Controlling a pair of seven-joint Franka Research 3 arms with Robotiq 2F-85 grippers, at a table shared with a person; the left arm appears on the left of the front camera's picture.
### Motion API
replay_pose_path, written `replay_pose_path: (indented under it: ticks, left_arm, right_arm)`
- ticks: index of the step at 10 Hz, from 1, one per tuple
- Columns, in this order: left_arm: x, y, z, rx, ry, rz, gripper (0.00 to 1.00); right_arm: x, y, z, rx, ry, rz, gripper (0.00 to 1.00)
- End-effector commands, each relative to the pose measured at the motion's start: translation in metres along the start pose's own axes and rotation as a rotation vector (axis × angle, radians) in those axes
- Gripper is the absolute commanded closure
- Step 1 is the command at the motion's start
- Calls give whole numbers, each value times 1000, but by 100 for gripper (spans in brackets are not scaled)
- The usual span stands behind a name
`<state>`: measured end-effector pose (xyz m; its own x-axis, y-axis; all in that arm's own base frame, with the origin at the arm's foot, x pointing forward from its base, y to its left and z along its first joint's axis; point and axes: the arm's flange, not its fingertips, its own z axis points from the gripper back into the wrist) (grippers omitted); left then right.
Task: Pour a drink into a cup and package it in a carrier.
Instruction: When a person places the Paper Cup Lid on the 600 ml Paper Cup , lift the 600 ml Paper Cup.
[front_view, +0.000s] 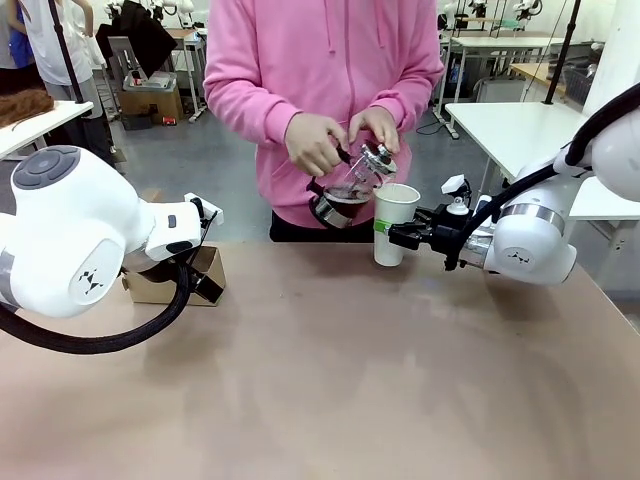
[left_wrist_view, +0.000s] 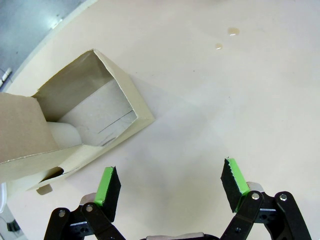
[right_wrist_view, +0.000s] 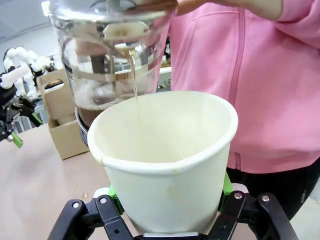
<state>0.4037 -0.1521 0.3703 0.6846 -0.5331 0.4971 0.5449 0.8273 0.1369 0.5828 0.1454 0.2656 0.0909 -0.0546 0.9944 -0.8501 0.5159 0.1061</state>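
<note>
**Front view:** Right of centre, my right gripper (front_view: 403, 236) is closed around the lower half of the tall white paper cup (front_view: 394, 212). The cup's base is held clear above the table (front_view: 330, 380), near the far edge. A person in a pink top tilts a glass press jug (front_view: 345, 195) over the cup's rim, with one hand (front_view: 315, 143) on the handle and the other hand (front_view: 377, 125) at the lid. The dark brown drink (front_view: 338, 203) pools in the jug's low side. At the left, the brown cardboard carrier (front_view: 160, 287) sits on the table, partly behind my left arm.

**Left wrist view:** My left gripper (left_wrist_view: 171, 179) hangs wide open above bare tabletop, with nothing between its green pads. The carrier lies in the left half of the frame, near one finger but apart from it. Two small drops (left_wrist_view: 232, 31) mark the table at the upper right.

**Right wrist view:** The cup sits in the lower middle, clamped between both my pads. A thin stream of the drink runs from the jug at the top down into it. The carrier stands at the middle left, well apart.
</note>
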Motion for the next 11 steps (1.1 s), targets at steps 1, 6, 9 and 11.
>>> replay_pose_path:
  ticks: [1,6,9,11]
  left_arm:
    - [0,0,0,-2,-1,1,0]
    - [0,0,0,-2,-1,1,0]
    - [0,0,0,-2,-1,1,0]
    - [0,0,0,-2,-1,1,0]
  right_arm:
    - [4,2,0,-1,-3,3,20]
    - [4,2,0,-1,-3,3,20]
    - [4,2,0,-1,-3,3,20]
    - [4,2,0,-1,-3,3,20]
